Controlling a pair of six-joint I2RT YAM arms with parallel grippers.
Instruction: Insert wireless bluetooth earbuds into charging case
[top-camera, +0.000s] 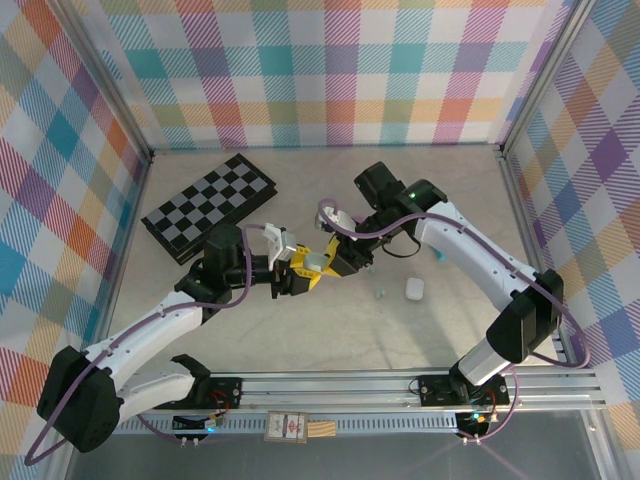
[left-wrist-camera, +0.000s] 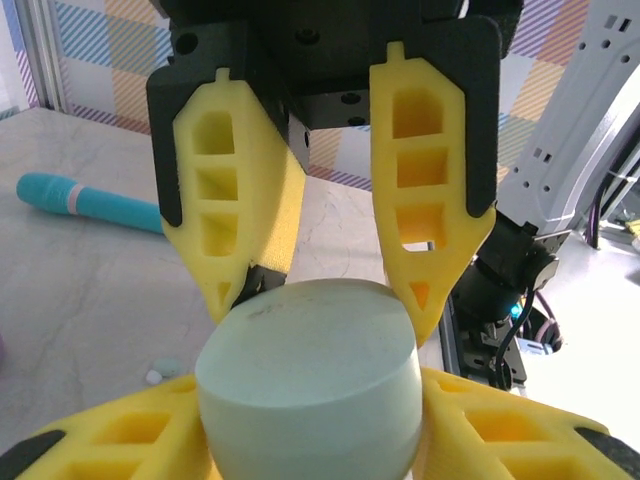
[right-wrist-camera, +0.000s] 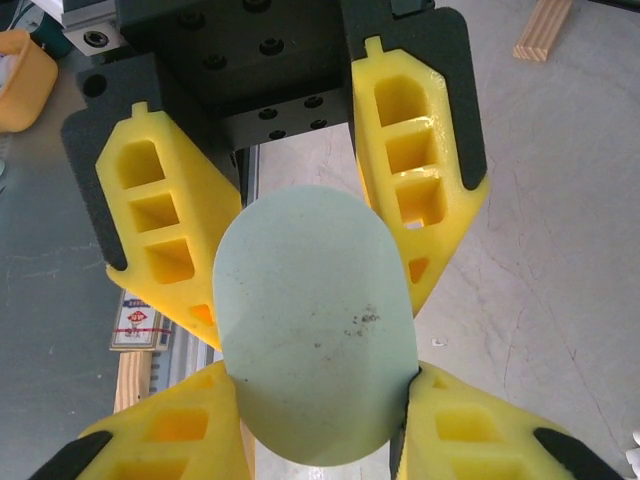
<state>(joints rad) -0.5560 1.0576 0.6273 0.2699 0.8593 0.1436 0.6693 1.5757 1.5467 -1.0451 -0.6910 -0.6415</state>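
A pale green charging case, closed, hangs above the table's middle, held from one side. My left gripper is part open at it, its yellow fingertips just reaching the edge of the case. From the opposite side my right gripper is shut on the same case, its fingertips against the lower edge. A tiny pale earbud lies on the table to the right of the grippers, and it is also in the left wrist view as the small bud on the marble surface.
A white case lies right of the earbud. A teal stick-like object rests behind it, by the right arm. A folded chessboard sits at the back left. Checked walls close in three sides of the table.
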